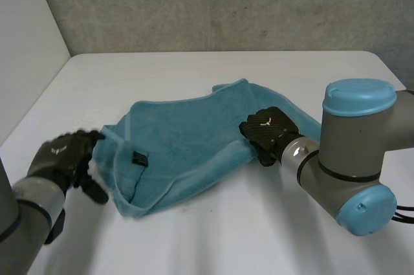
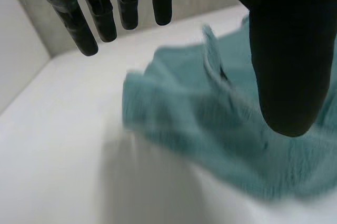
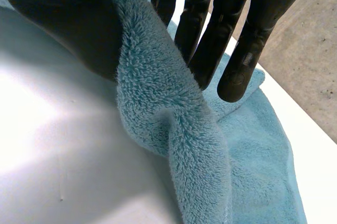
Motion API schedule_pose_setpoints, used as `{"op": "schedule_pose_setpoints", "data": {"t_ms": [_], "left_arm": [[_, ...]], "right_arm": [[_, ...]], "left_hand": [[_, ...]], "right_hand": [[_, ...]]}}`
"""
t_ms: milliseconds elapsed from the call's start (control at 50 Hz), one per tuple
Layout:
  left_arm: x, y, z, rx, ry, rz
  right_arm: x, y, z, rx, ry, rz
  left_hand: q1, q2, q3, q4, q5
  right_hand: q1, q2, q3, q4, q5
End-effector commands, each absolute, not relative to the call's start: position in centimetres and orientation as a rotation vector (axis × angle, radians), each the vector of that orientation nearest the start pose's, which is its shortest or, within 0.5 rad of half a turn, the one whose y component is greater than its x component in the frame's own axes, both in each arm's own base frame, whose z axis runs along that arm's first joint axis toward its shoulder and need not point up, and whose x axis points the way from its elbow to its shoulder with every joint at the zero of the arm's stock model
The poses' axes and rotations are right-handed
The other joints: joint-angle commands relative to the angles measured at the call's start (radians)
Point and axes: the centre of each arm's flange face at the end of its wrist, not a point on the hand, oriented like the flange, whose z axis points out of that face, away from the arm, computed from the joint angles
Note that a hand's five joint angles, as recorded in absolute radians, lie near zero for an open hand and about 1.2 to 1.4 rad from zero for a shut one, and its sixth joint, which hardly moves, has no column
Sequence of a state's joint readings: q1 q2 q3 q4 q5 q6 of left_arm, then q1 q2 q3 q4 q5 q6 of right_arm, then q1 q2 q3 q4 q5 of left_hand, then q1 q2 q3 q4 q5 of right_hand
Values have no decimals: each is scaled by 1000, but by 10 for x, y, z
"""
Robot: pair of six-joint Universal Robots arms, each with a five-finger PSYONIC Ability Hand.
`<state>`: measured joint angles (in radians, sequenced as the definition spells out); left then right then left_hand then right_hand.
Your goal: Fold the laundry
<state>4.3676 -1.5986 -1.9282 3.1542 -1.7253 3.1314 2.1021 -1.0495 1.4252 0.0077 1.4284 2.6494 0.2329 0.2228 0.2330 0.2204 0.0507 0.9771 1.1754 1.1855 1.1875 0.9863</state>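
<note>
A teal towel [image 1: 187, 145] lies rumpled across the middle of the white table [image 1: 194, 236], with a small black tag [image 1: 139, 158] near its left end. My left hand [image 1: 65, 155] hovers just off the towel's left edge with fingers [image 2: 87, 23] straight and spread, nothing between them and the thumb [image 2: 289, 66]; the towel [image 2: 221, 129] lies beneath and beyond it. My right hand [image 1: 268, 134] sits at the towel's right edge. In the right wrist view its thumb [image 3: 63, 23] and fingers [image 3: 210, 34] pinch a raised fold of the towel [image 3: 163, 103].
The table meets a white wall [image 1: 26, 42] at the left and a grey concrete wall [image 1: 226, 3] at the back. Bare tabletop lies in front of the towel and behind it.
</note>
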Motion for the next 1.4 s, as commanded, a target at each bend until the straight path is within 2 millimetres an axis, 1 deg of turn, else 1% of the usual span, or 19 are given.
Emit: {"op": "schedule_pose_setpoints", "data": {"t_ms": [20,40,80,100,140,160,180,200,240,260,300,480,560,620,740,840,1060,1220,1400], "left_arm": [[-219,-232,234,509,2564,-2045],[-219,-232,234,509,2564,-2045],[-223,-238,226,693,2538,-2002],[-223,-238,226,694,2538,-2001],[-223,-238,217,871,2499,-1944],[-223,-238,217,872,2499,-1944],[-223,-233,210,957,2490,-1912],[-223,-233,210,958,2490,-1912],[-227,-223,201,1128,2470,-1887],[-227,-223,201,1129,2470,-1887],[-232,-215,195,1297,2457,-1891],[-231,-212,194,1592,2370,-1950],[-235,-205,193,1735,2295,-1977],[-234,-205,193,1776,2226,-1972],[-232,-204,189,1850,2098,-1938],[-219,-211,182,1893,1951,-1861],[-208,-211,178,1971,1910,-1823],[-209,-195,175,2116,1901,-1853],[-208,-190,173,2163,1875,-1887]], "right_arm": [[313,-245,166,-1327,2108,-1678],[313,-245,166,-1327,2108,-1678],[311,-247,166,-1320,2116,-1680],[311,-247,166,-1320,2116,-1680],[310,-248,165,-1314,2124,-1677],[310,-248,165,-1314,2124,-1677],[310,-248,165,-1302,2125,-1676],[311,-248,164,-1289,2128,-1669],[311,-248,165,-1274,2129,-1669],[311,-248,165,-1274,2129,-1669],[311,-249,164,-1262,2134,-1661],[312,-249,162,-1259,2139,-1654],[311,-249,162,-1259,2139,-1654],[311,-249,161,-1260,2144,-1649],[310,-248,159,-1262,2148,-1641],[310,-248,159,-1262,2150,-1639],[311,-248,159,-1265,2145,-1643],[311,-247,159,-1266,2145,-1640],[311,-248,152,-1273,2163,-1617]], "left_hand": [[-20,-9,-20,-7,-12],[-19,-9,-19,-7,-12],[-8,2,-8,5,0],[-8,2,-8,5,0],[19,29,19,31,26],[19,29,19,31,26],[19,29,19,31,26],[19,29,19,31,26],[42,52,42,55,50],[42,52,42,55,50],[66,76,66,78,73],[98,108,98,111,106],[180,190,180,192,188],[288,298,288,301,296],[298,308,298,310,305],[280,290,280,293,288],[251,261,251,263,258],[251,261,251,263,258],[254,264,254,266,261]], "right_hand": [[419,221,211,209,235],[419,221,211,209,235],[419,221,211,209,235],[419,221,211,209,235],[419,221,211,209,235],[419,221,211,209,235],[419,221,211,209,235],[419,221,211,209,235],[419,221,211,209,235],[419,221,211,209,235],[419,221,211,209,235],[419,221,211,209,235],[419,221,211,209,235],[419,221,211,209,235],[419,221,211,209,235],[419,221,211,209,235],[419,221,211,209,235],[419,221,211,209,235],[419,221,211,209,235]]}}
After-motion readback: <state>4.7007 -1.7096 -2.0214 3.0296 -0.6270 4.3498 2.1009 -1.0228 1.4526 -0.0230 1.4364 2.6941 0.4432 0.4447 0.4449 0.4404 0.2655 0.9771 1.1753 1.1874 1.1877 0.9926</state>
